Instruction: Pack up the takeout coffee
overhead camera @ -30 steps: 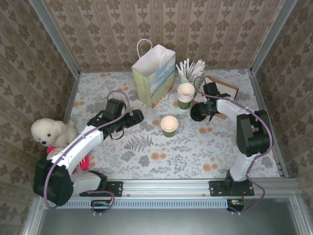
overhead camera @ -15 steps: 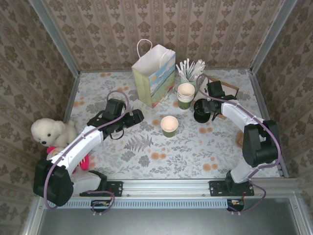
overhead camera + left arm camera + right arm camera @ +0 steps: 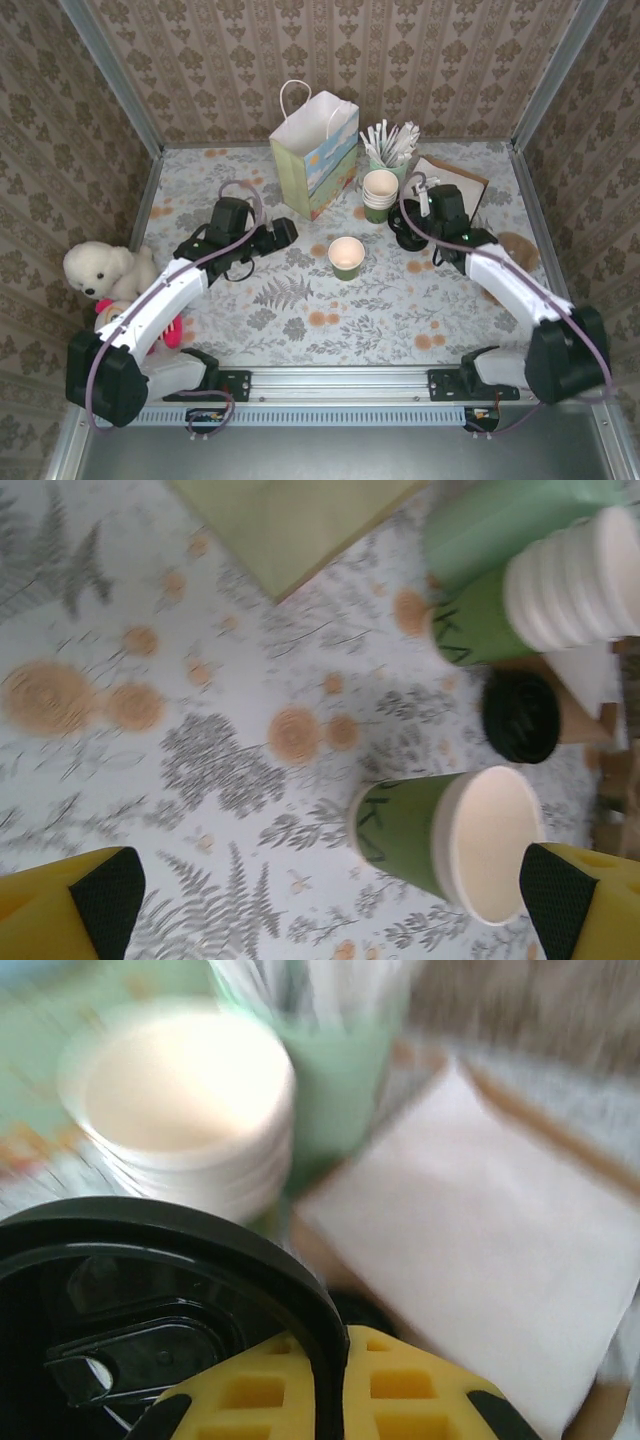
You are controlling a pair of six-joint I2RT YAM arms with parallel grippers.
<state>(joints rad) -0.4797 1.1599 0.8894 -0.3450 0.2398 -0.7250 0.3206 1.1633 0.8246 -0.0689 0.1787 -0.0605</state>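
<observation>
Early stage — right tool (image 3: 335,1385) clamped on the black lid (image 3: 150,1290) rim, green cup (image 3: 346,257) mid-frame uncapped. Capping and loading into the paper bag (image 3: 315,150) are both left to do; left tool (image 3: 330,895) spread, empty.

**Table layout around two grippers**

A lone cup (image 3: 346,257) stands between the left gripper (image 3: 283,234) and the right gripper (image 3: 411,230), whose fingers pinch a lid (image 3: 150,1290). Just beyond the right gripper sits a cup stack (image 3: 380,193). A straw holder (image 3: 392,150) is behind the stack and napkins (image 3: 440,178) are to its right. A bag (image 3: 315,152) stands beyond the left gripper.
</observation>
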